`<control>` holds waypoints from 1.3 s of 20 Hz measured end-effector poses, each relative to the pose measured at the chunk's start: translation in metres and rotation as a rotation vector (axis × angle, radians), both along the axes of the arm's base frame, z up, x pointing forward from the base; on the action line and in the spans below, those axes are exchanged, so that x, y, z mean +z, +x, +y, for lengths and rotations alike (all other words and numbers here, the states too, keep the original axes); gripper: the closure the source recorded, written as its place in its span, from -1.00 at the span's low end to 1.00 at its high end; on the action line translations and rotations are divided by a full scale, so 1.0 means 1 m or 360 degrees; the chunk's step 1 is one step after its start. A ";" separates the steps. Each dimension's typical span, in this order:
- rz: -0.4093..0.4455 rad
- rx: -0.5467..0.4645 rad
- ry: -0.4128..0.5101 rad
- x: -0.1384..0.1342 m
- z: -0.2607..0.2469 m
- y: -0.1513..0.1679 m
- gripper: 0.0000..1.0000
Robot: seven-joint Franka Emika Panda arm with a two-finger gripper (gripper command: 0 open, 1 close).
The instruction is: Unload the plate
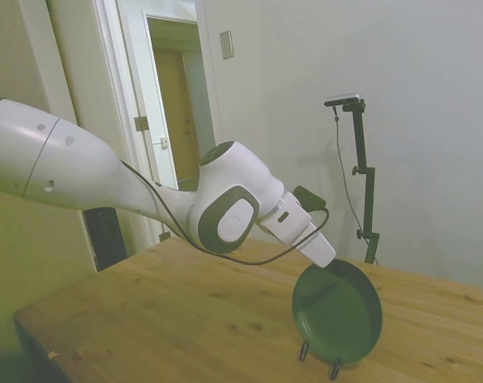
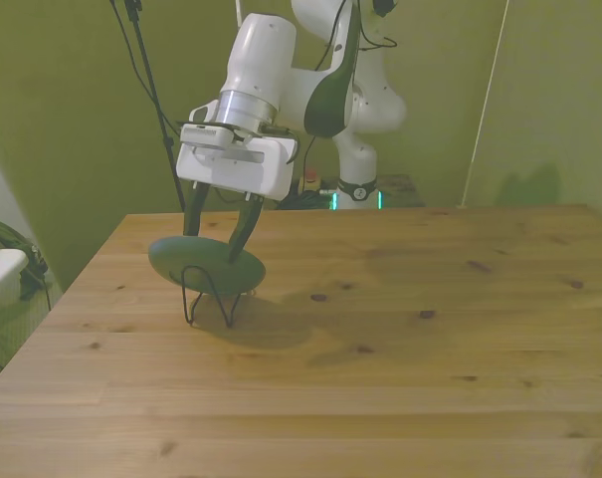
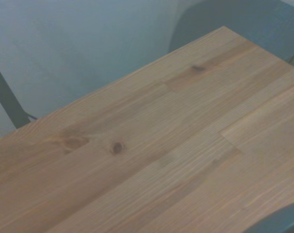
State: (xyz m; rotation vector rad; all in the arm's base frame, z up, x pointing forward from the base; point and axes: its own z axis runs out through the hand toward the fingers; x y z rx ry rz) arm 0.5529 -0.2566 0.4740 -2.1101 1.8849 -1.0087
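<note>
The dark green plate [image 1: 337, 311] [image 2: 206, 265] stands tilted on edge in a thin black wire stand [image 2: 209, 299] [image 1: 334, 368], near the table's corner at the front view's left. My gripper [image 2: 219, 234] is at the plate's upper rim and is open. One dark finger [image 2: 193, 214] is on each side of the rim. In the side view a dark finger shows in front of the plate's inner face, below the white hand [image 1: 317, 247]. A dark teal sliver [image 3: 283, 219] at the corner of the wrist view looks like the plate's rim.
The wooden table [image 2: 400, 329] stretches wide toward the front view's right and toward the camera. Its left edge [image 2: 77, 289] lies close beside the stand. A black cable [image 1: 249, 259] loops under the forearm.
</note>
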 end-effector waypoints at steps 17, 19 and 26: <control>-0.0037 -0.0003 0.0007 -0.003 0.005 -0.002 1.00; -0.0038 -0.0004 0.0007 -0.003 0.005 -0.002 1.00; -0.0039 -0.0005 0.0008 -0.003 0.005 -0.002 1.00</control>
